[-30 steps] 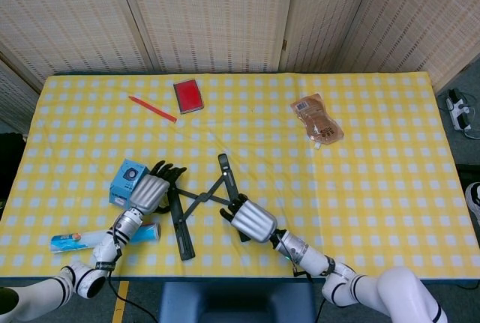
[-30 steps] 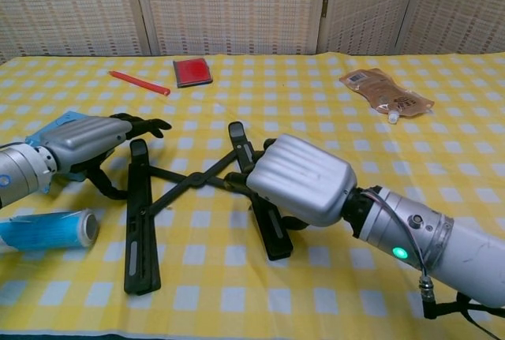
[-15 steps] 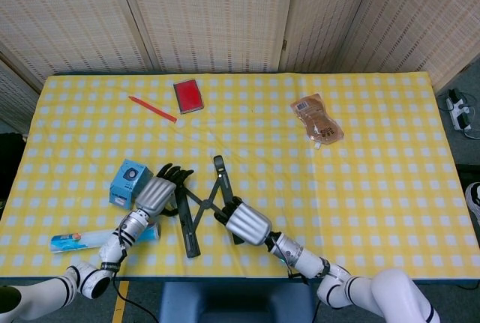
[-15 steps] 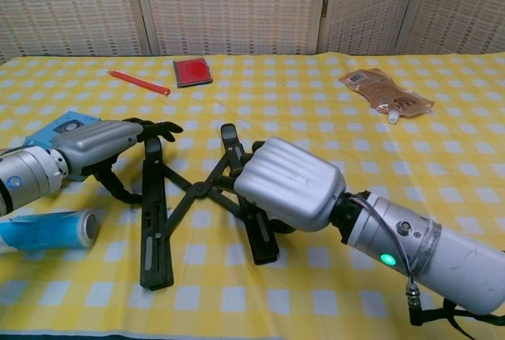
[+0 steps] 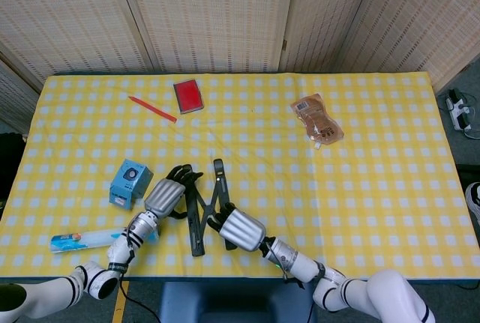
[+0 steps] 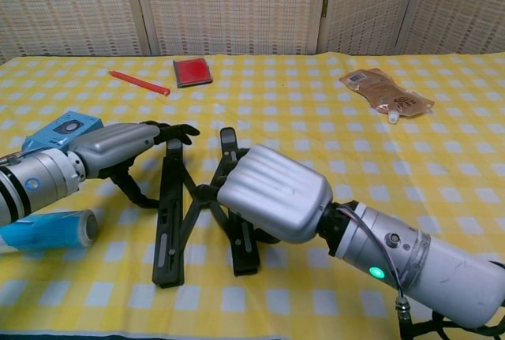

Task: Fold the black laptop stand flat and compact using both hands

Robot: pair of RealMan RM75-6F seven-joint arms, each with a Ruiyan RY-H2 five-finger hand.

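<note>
Black metal bars of the laptop stand (image 5: 202, 204) lie on the yellow checked tablecloth (image 5: 360, 188), near the front edge of the table, between the two hands. Its two long rails stand close together, with the crossed links between them drawn narrow. The left hand (image 5: 166, 194) rests against the left rail; its dark fingers (image 6: 175, 131) are stretched forward over the top end of this rail, and the thumb curves down beside it. The right hand (image 5: 234, 228) covers the lower part of the right rail, and the silver back of the hand hides the fingers, so I cannot tell if they grip the rail or only press on it.

Left of the stand are a small blue box (image 5: 128, 181) and a blue tube (image 5: 90, 240) lying on its side. At the far side lie a red pen (image 5: 152, 109), a red card case (image 5: 188, 96) and a brown pouch (image 5: 316, 118), well apart from the hands.
</note>
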